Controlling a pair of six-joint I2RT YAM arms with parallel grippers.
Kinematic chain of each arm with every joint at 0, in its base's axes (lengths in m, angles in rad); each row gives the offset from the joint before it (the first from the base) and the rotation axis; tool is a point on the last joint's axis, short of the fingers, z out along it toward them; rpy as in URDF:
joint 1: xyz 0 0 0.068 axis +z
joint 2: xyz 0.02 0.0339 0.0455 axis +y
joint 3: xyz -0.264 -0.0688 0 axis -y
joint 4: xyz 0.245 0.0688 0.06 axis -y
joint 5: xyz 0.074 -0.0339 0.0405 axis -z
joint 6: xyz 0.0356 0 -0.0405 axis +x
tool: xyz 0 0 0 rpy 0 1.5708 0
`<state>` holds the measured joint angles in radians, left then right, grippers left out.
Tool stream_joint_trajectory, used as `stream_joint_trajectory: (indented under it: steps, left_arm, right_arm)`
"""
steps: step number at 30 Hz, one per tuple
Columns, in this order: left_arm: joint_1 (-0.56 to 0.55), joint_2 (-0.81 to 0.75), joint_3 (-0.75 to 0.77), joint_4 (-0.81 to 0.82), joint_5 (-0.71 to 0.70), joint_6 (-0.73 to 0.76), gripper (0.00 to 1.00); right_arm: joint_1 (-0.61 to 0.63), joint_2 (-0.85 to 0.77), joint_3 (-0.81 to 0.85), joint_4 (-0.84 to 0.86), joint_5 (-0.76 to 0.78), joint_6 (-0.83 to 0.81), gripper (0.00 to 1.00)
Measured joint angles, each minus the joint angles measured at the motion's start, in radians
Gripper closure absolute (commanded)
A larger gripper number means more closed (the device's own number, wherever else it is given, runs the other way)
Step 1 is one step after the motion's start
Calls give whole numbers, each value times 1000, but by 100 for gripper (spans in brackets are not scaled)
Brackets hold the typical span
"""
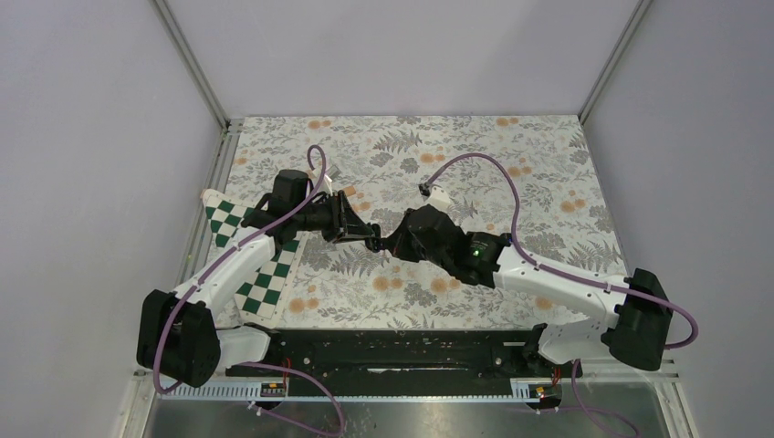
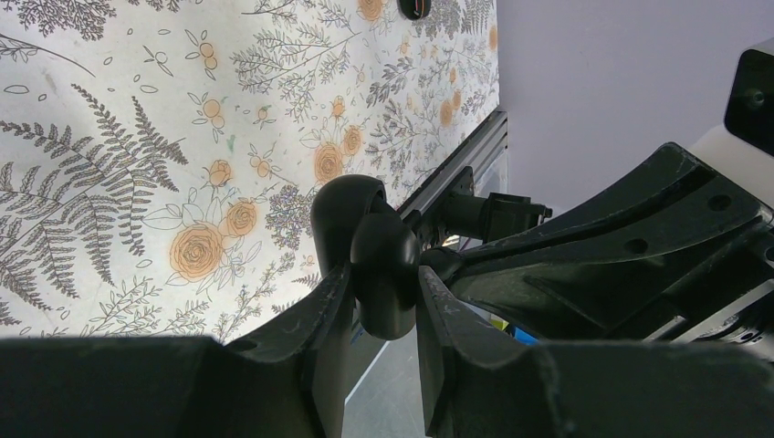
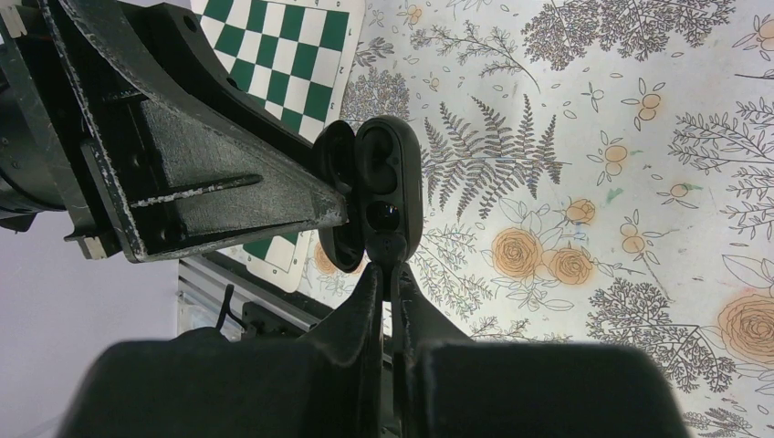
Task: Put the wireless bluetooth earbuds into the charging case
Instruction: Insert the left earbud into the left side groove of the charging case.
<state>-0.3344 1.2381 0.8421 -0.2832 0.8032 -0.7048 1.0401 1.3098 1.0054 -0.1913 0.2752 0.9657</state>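
Note:
The charging case [image 3: 392, 160] hangs open above the table, lid [image 3: 336, 196] swung to the left and sockets facing the right wrist camera. My left gripper [image 2: 383, 283] is shut on the case [image 2: 383, 265], one finger on each side. My right gripper [image 3: 388, 269] is shut on a tiny black earbud [image 3: 387, 242], its tips held right at the case's lower socket. The upper socket looks dark and hollow. From above, both grippers [image 1: 363, 233] [image 1: 379, 245] meet tip to tip over the middle of the table, and the case is barely visible between them.
A green-and-white chequered mat [image 1: 260, 269] lies at the left under the left arm. A floral cloth [image 1: 511, 164] covers the table. A small black rounded thing [image 2: 415, 7] lies on the cloth far from the left gripper. Grey walls close three sides; a black rail [image 1: 402, 351] runs along the near edge.

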Motion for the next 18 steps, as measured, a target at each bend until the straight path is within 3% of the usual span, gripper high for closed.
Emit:
stream_joint_trajectory:
  steps: [18]
  left_arm:
    - [0, -6, 0, -8, -23, 1, 100]
  right_arm:
    - [0, 94, 41, 18, 0, 8, 100]
